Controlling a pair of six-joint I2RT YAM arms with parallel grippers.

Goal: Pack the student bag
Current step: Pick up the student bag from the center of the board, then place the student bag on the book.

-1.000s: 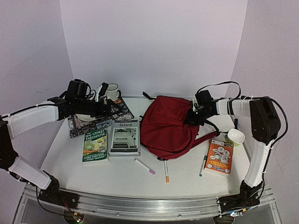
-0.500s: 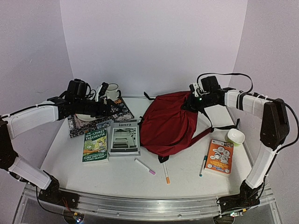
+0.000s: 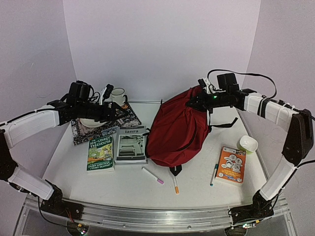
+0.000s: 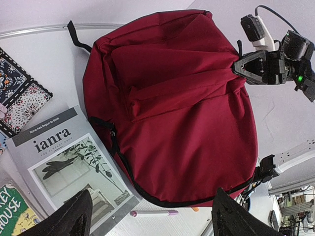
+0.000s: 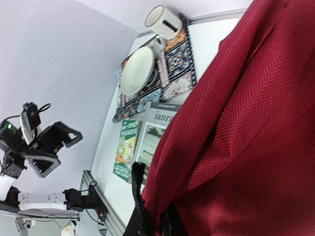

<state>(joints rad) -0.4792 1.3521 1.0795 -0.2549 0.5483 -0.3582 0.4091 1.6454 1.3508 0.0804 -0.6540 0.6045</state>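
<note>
The student bag (image 3: 174,132), dark red with black trim, hangs partly raised at the table's centre, its bottom resting on the table. My right gripper (image 3: 196,102) is shut on the fabric at its top right corner; in the right wrist view the red cloth (image 5: 246,123) fills the right part of the frame and is pinched at the gripper (image 5: 157,227). My left gripper (image 3: 110,112) hovers open and empty over the patterned mat, left of the bag. The left wrist view shows the bag (image 4: 172,108) beyond its spread fingertips (image 4: 74,216).
Left of the bag lie the "ianra" book (image 3: 131,144) and a green Treehouse book (image 3: 100,153). An orange book (image 3: 231,164), a teal pen (image 3: 214,174) and a small cup (image 3: 248,144) sit right. A purple pen (image 3: 153,175) and an orange pen (image 3: 175,182) lie in front. Behind the left gripper are a mat (image 3: 129,114), a plate (image 3: 90,123) and a mug (image 3: 118,96).
My right gripper closed on the bag's top and rose up and back, pulling the bag from flat to nearly upright. The left arm barely moved.
</note>
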